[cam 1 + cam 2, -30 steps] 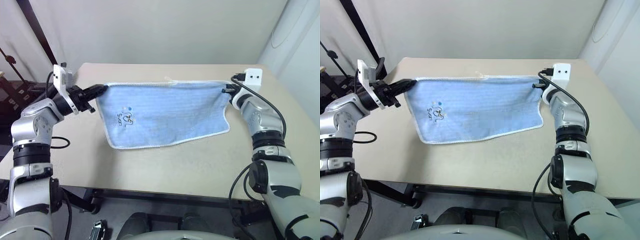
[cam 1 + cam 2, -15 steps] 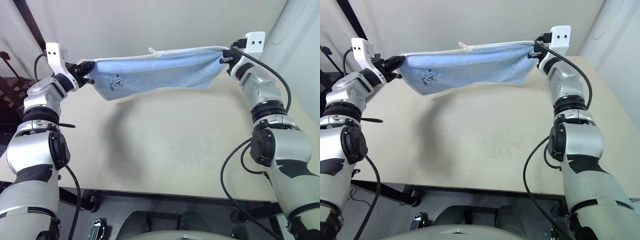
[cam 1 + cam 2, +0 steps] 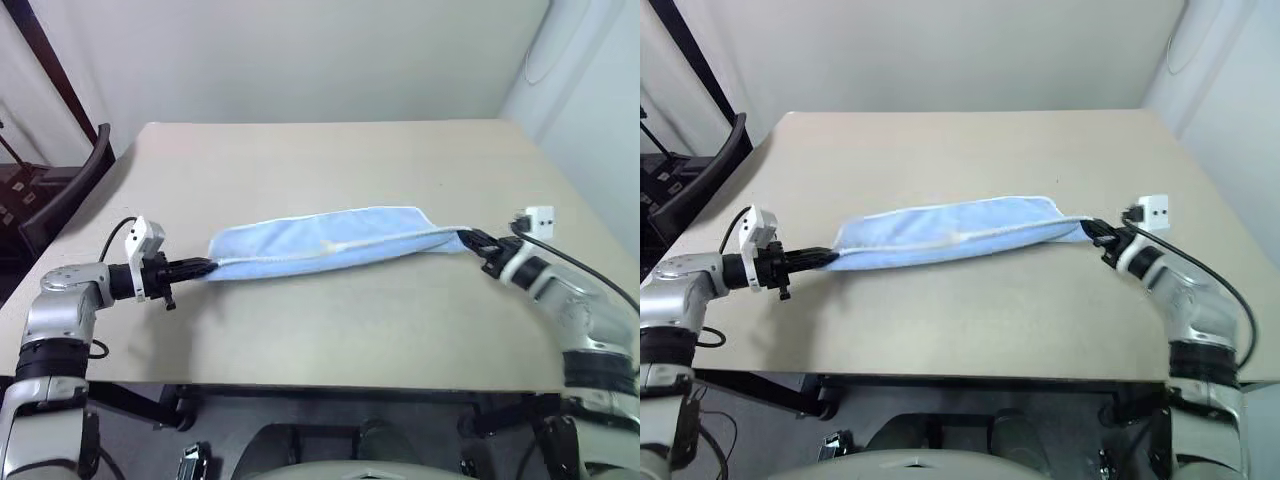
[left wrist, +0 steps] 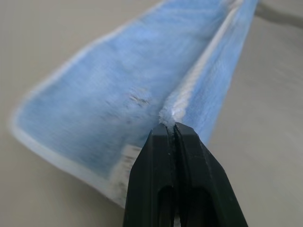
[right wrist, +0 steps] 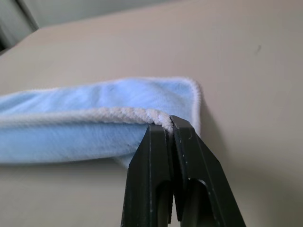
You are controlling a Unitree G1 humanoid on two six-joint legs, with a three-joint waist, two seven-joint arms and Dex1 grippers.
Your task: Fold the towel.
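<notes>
The light blue towel (image 3: 330,240) stretches lengthwise across mid-frame, its ends pinched by the left gripper (image 3: 205,266) and the right gripper (image 3: 468,240) (both clamped on the white edging).

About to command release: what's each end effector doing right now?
Left end effector: shut on the towel, at its white edging.
Right end effector: shut on the towel's opposite end.

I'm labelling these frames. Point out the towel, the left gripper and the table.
towel (image 3: 330,240), left eye view, middle of the blue cloth.
left gripper (image 3: 203,266), left eye view, fingertips.
table (image 3: 330,165), left eye view, bare top.
</notes>
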